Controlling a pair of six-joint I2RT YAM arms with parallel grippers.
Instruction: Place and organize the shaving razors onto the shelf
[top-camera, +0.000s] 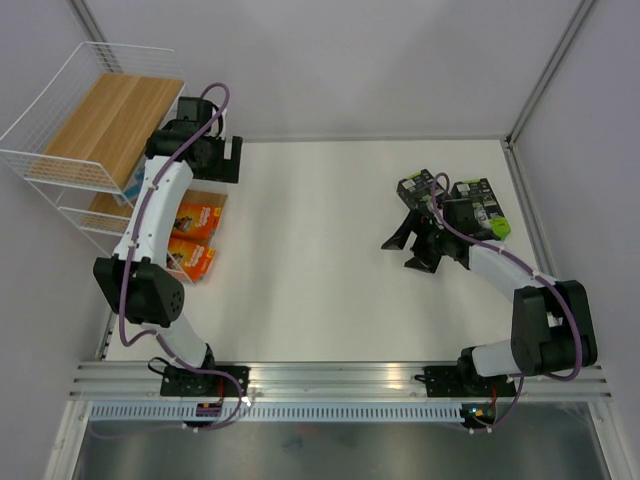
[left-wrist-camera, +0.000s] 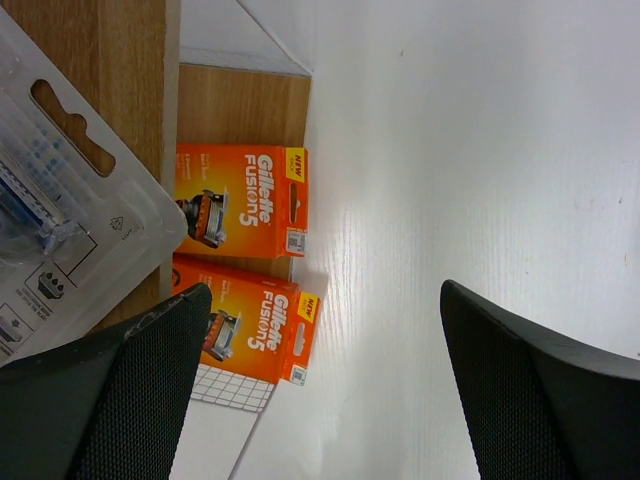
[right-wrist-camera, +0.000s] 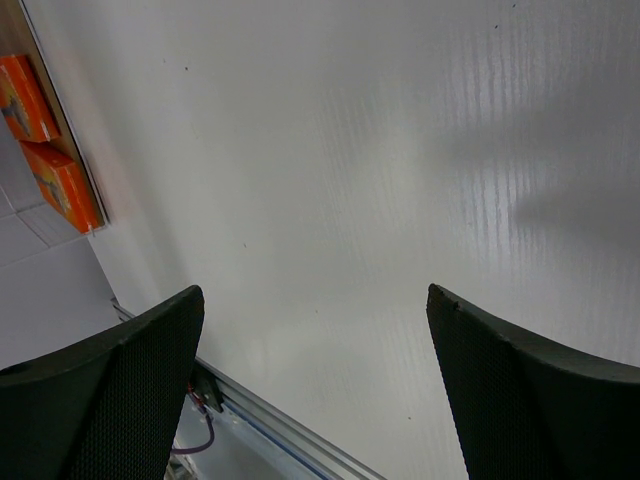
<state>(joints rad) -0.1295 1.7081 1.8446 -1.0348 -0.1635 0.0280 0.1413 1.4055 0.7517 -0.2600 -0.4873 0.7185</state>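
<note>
Your left gripper (left-wrist-camera: 325, 290) and right gripper (right-wrist-camera: 315, 292) both stand spread, holding nothing. Grey walls (top-camera: 350, 60) enclose the white table (top-camera: 320, 300). The shelf (top-camera: 115, 120) sits far left, with two orange boxes (top-camera: 198, 218) on its lowest board and the white-blue pack (left-wrist-camera: 60, 230) on a board above. Two black boxes (top-camera: 418, 186) lie on the table by your right gripper.

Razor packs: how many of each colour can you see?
Orange boxes: 2
Black boxes with green tops: 2
White-blue pack: 1
Total: 5
</note>
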